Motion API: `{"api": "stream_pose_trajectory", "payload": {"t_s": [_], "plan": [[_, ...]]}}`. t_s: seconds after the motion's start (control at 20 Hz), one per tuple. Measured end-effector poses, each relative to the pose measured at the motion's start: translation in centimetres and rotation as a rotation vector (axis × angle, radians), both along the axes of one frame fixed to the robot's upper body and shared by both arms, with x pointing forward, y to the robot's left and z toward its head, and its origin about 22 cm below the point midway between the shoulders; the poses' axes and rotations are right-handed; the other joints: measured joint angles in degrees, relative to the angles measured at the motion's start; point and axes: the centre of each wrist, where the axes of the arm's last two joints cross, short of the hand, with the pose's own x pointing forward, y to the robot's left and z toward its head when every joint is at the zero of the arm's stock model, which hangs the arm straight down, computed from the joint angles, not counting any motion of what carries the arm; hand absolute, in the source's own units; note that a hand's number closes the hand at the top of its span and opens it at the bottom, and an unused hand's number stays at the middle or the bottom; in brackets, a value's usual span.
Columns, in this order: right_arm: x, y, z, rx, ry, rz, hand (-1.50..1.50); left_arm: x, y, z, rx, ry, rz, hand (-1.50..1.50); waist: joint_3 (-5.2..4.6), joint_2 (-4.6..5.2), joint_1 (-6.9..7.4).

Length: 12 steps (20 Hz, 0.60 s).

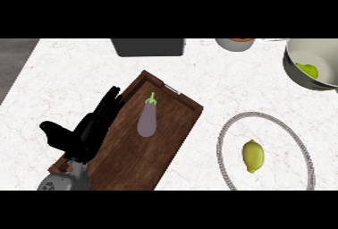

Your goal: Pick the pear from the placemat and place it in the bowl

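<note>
The left hand (80, 133) is hanging open at the left of the head view, fingers (107, 103) stretching straight up along the left rim of the wooden tray (173, 134), thumb sticking out to the left, holding nothing. An eggplant (147, 119) is lying in the tray just beside those fingers, its green stem pointing away from the robot. Well apart to the right, a round grey-rimmed placemat (228, 134) is sitting on the white marble worktop (73, 76), carrying a yellow lemon-shaped fruit (253, 156) near its middle. At the upper right corner, the bowl (294, 53) is showing only in part, and a yellow-green fruit that is looking like the pear (307, 70) is resting inside it against the wall. A dark grey box (148, 47) and a small vessel (235, 44) are standing along the far edge.
</note>
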Motion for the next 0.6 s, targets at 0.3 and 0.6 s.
{"api": "stream_pose_trajectory", "payload": {"t_s": [0.3,0.6], "plan": [[-6.6,-2.4,-3.8,-0.020,0.033,-0.026,1.50,-0.8,0.6,-0.5,0.007,0.015,0.039,0.00,-0.18,-0.63,-2.19],[-14.2,-2.7,-8.8,-0.022,0.139,-0.052,1.50,-1.3,1.8,-0.7,0.012,0.020,0.076,0.00,-0.29,-0.97,-4.18]]}}
